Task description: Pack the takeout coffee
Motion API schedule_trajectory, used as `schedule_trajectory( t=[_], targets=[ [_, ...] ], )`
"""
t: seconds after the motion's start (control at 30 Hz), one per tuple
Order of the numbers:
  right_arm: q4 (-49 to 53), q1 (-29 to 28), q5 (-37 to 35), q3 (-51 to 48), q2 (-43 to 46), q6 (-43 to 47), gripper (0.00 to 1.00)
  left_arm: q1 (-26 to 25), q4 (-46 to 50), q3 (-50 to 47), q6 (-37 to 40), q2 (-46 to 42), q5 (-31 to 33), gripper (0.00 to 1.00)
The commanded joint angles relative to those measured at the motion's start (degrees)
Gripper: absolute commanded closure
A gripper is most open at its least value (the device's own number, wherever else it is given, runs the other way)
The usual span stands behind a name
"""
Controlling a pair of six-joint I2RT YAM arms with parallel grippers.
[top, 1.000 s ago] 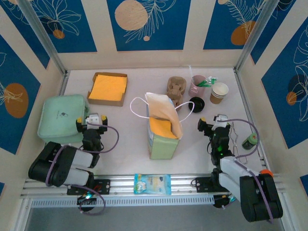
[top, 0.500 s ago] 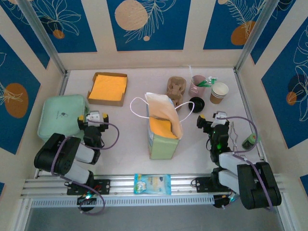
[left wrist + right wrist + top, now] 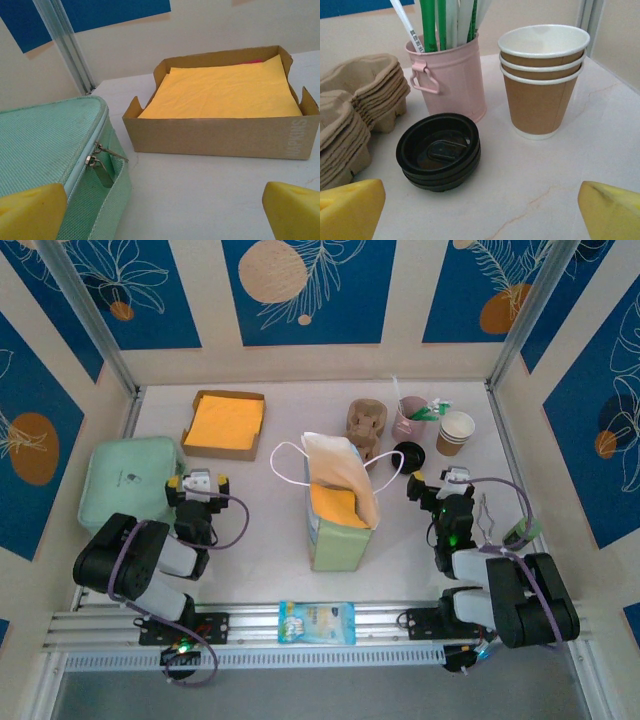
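**Top external.** Both arms are sitting folded at the near edge of the table [image 3: 270,560]. The left gripper [image 3: 197,483] and the right gripper [image 3: 440,483] are both gaping wide and carrying nothing. The paper bag [image 3: 335,535] is standing upright at mid-table, with a yellow sheet taking up part of its mouth. A finished, lidded takeout coffee cannot be located. Its likely makings, the stacked cups [image 3: 456,432] and the black lids [image 3: 408,456], are sitting toward the far right corner, nearest the right arm.

**Right wrist.** The lids [image 3: 439,157] are lying rim-up just before the pink utensil pail [image 3: 451,80], and the cups [image 3: 542,80] are standing just beside it. The pulp carriers [image 3: 355,115] are crowding the lids' other side. Judged from here, the right arm is best placed to work. It should be gripping a cup wall squarely and keeping the cup upright, while the left arm steadies the bag.

**Left wrist.** The released fingers are framing the napkin box [image 3: 220,135] and the green zip case [image 3: 45,145], both near the far left corner.

**Surface and room.** The tabletop is showing pale, smooth and faintly veined, so it is likely slippery. Cream walls with blue panels and metal posts are closing in three sides.
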State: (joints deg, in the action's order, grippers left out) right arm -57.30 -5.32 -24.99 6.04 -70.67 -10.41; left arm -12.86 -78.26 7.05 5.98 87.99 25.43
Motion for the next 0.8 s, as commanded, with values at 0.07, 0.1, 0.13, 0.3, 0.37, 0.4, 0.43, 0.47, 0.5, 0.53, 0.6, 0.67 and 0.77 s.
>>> schedule_trajectory(
  t=[0.07, 0.1, 0.13, 0.3, 0.37, 0.4, 0.43, 0.47, 0.5, 0.53, 0.6, 0.67, 0.77],
  targets=[
    [-16.0, 0.4, 1.8, 1.1, -11.8, 3.0, 0.01, 0.5, -2.4, 0.9, 0.1, 0.7, -1.7, 0.00],
    [-21.1, -0.3, 3.6, 1.3, -16.2, 5.2, 0.01, 0.5, -2.4, 0.8, 0.2, 0.7, -1.8, 0.00],
    [-23.0, -1.6, 4.6, 1.5, -17.8, 7.3, 0.02, 0.5, -2.4, 0.8, 0.2, 0.7, -1.9, 0.00],
    [-18.9, -4.1, 7.2, 4.2, -19.7, 11.9, 0.01, 0.4, -2.4, 1.0, 0.9, 1.1, -3.3, 0.00],
    [-17.3, -4.0, 7.4, 4.6, -19.0, 11.7, 0.01, -0.2, -2.4, 1.3, 2.2, 1.8, -4.4, 0.00],
    [-16.9, -3.9, 7.6, 4.7, -19.0, 11.8, 0.01, -0.5, -2.4, 1.5, 2.7, 2.1, -4.8, 0.00],
    [-16.7, -3.9, 7.7, 4.9, -19.0, 11.7, 0.01, -0.7, -2.4, 1.8, 3.3, 2.5, -5.2, 0.00],
    [-15.8, -3.6, 8.1, 5.2, -18.7, 11.7, 0.01, -1.2, -2.4, 1.9, 3.6, 2.8, -5.1, 0.00],
    [-14.3, -3.4, 8.8, 5.8, -18.4, 11.4, 0.01, -1.1, -2.4, 1.8, 3.5, 2.8, -5.1, 0.00],
    [-11.5, -2.7, 10.1, 6.8, -17.7, 11.0, 0.01, -1.1, -2.4, 1.8, 3.6, 2.7, -5.1, 0.00],
    [-3.6, -0.5, 13.7, 10.4, -16.4, 9.5, 0.01, -1.2, -2.4, 1.9, 3.8, 2.9, -5.7, 0.00],
    [7.6, 2.4, 16.4, 16.5, -16.8, 6.7, 0.01, -1.1, -2.4, 1.9, 4.1, 3.0, -7.0, 0.00],
    [11.3, 5.3, 20.7, 18.1, -16.9, 4.8, 0.01, -1.1, -2.4, 1.9, 4.3, 3.2, -8.2, 0.00]
  ],
)
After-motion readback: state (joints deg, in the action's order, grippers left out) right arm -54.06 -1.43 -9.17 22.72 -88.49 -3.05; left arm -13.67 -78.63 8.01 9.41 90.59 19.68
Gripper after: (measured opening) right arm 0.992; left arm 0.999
